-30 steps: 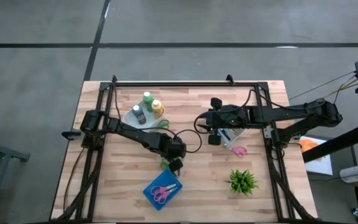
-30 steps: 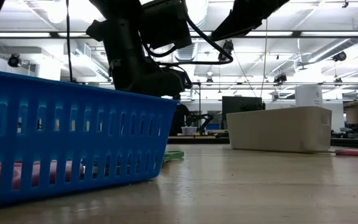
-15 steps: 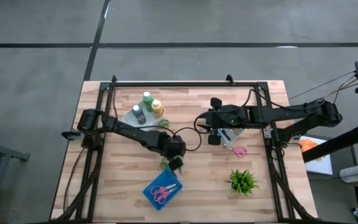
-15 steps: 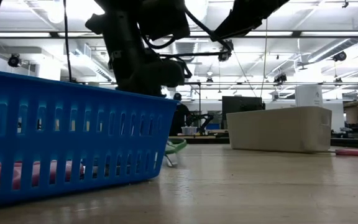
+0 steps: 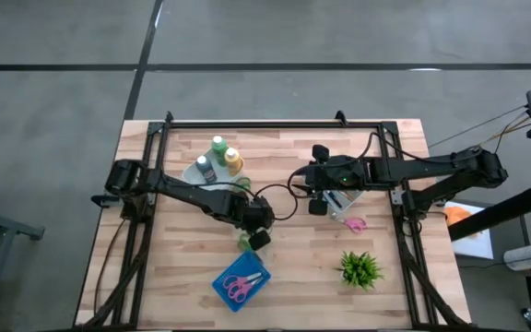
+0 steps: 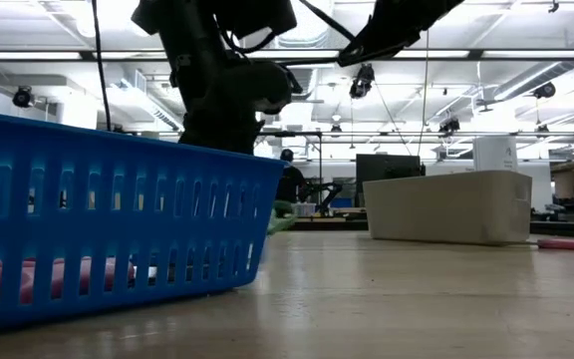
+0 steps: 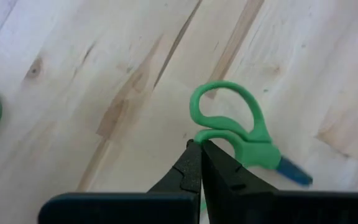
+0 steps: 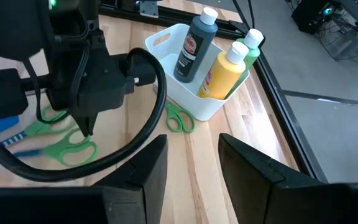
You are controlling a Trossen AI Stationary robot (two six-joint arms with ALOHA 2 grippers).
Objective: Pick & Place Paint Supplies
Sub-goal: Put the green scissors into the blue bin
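Three squeeze bottles (image 8: 219,53) show labels, writing unreadable.

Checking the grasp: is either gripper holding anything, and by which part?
Left gripper is shut at the green scissors' handle loop; an actual hold cannot be told. Right gripper is open, empty.

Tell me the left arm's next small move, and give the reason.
Probably lower back toward the table where it is. The left gripper is shut on the green scissors at the handle, and the low view suggests they hang just off the table. The basket already holds pink scissors. The right gripper waits, open.
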